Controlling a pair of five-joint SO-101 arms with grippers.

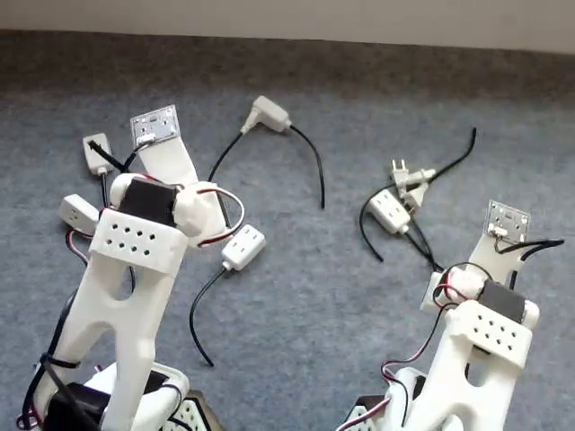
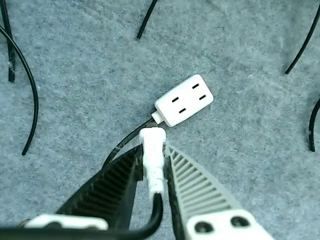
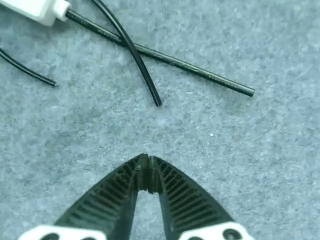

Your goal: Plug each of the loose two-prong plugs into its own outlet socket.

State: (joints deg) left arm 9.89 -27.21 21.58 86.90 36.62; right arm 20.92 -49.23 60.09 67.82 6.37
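Note:
My left gripper (image 2: 152, 150) is shut on a white two-prong plug (image 2: 151, 160), whose black cord runs back between the fingers. Just beyond the plug's tip lies a white outlet socket (image 2: 184, 100) flat on the grey carpet, slots facing up. My right gripper (image 3: 148, 161) is shut with nothing in it, low over bare carpet. In the high view an angled plug (image 1: 268, 115) already in a socket lies at the back centre. Two more plugs (image 1: 409, 175) lie by a socket (image 1: 391, 211) in front of the right arm (image 1: 485, 314). Another socket (image 1: 244, 247) lies beside the left arm (image 1: 135, 233).
Two further sockets (image 1: 96, 153) (image 1: 76, 213) lie at the far left by the left arm. Black cords (image 3: 165, 59) cross the carpet ahead of the right gripper, with a white socket end (image 3: 37, 9) beyond them. A dark strip (image 1: 287, 54) borders the carpet at the back.

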